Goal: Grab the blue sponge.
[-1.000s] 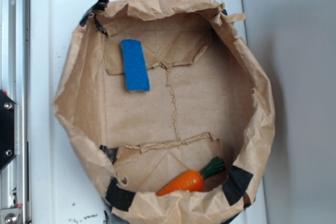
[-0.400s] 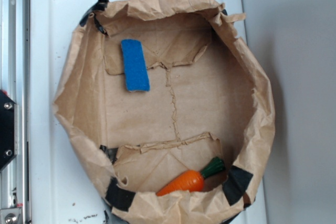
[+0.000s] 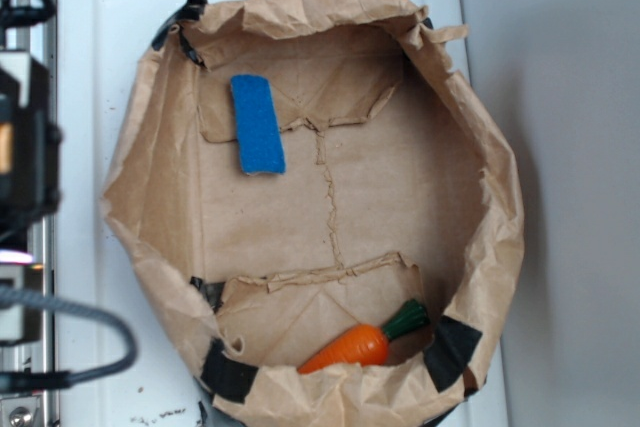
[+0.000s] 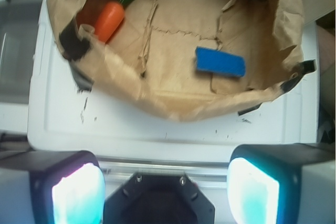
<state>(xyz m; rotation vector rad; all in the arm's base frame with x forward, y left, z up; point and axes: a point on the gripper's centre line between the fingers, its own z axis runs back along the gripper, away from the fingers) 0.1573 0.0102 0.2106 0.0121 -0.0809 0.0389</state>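
The blue sponge (image 3: 257, 124) lies flat inside a brown paper bag (image 3: 150, 177), near its upper left in the exterior view. In the wrist view the blue sponge (image 4: 220, 61) sits at the right of the bag floor. My gripper (image 4: 165, 192) is open, its two pads wide apart with nothing between them, above the metal rail outside the bag. In the exterior view only the blurred black arm (image 3: 25, 137) shows at the left edge, well left of the sponge.
An orange toy carrot (image 3: 350, 347) with a green top lies at the bag's lower right; the carrot (image 4: 108, 19) is at upper left in the wrist view. The bag sits on a white lid (image 3: 85, 37). A metal rail (image 3: 40, 7) runs down the left edge.
The arm has come into the exterior view at the left edge, where only the rail and a black mount showed before. Sponge, carrot and bag have not moved.
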